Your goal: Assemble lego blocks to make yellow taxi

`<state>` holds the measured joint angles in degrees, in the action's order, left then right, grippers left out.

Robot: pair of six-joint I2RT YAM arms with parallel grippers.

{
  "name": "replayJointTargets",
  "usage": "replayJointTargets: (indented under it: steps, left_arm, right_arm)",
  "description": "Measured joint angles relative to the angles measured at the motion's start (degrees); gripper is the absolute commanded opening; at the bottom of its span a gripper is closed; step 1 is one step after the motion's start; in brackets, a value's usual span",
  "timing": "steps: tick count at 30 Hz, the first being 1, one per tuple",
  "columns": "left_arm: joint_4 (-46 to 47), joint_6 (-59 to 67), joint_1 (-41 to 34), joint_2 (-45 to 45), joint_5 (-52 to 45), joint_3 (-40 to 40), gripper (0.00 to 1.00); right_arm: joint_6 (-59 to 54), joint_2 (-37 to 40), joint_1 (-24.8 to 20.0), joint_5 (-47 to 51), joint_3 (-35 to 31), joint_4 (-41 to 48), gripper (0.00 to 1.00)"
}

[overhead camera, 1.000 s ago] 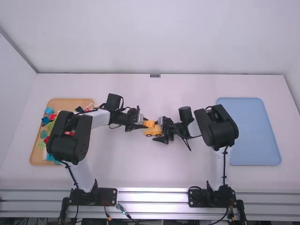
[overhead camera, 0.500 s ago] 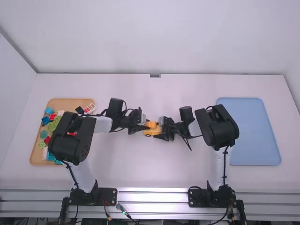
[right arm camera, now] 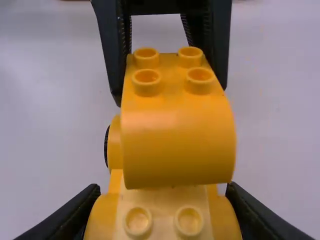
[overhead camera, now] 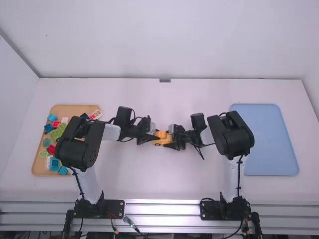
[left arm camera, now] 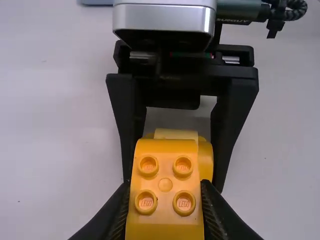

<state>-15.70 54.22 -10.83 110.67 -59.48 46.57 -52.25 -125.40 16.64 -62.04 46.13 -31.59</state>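
One yellow-orange block with four round, hollow-topped studs (left arm camera: pixel 165 185): glossy plastic, its end bulging in a smooth curve. We find it above the middle of the bench, over the car base.

One yellow-orange plastic car base (right arm camera: pixel 164 220), two round studs visible on its paler middle, sides rounded. A dark round wheel (overhead camera: pixel 158 144) shows low on its side. We see the block overlapping it from above; whether the two are fully pressed together, we cannot tell.

One left black gripper (overhead camera: pixel 156 135): fingers clamped on the block, one at each side, their inner faces finely ridged.

One right black gripper (overhead camera: pixel 169 137): fingers clamped on the car base, facing the left gripper.

One matte white bench (overhead camera: pixel 164 184), beneath all.

One tan tray with rounded corners (overhead camera: pixel 36 167), at our left, holding loose plastic pieces. We list a lime-green block (overhead camera: pixel 58 130), a small red block (overhead camera: pixel 51 149) and a squarish teal block (overhead camera: pixel 54 163).

One smooth light-blue tray with rounded corners (overhead camera: pixel 269 139), flat, at our right.
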Motion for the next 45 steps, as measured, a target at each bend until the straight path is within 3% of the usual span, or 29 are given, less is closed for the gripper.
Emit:
replayJointTargets:
  steps: [15, 29, 45]
  left_arm:
    - [-1.49, 0.02, -2.54, 1.99, 0.37, 0.83, 0.02]
    - [6.49, 4.44, -3.74, 1.51, 3.91, 3.78, 0.02]
    - [7.54, 4.68, -6.56, -0.26, 10.73, 3.96, 0.02]
  right_arm:
    - [-0.61, 0.00, -0.17, -0.46, 0.00, 0.57, 0.52]
    - [-1.90, 0.00, -0.74, -0.79, 0.31, 1.75, 0.53]
    - [-2.23, 0.00, -1.29, -1.05, 0.31, 2.21, 0.53]
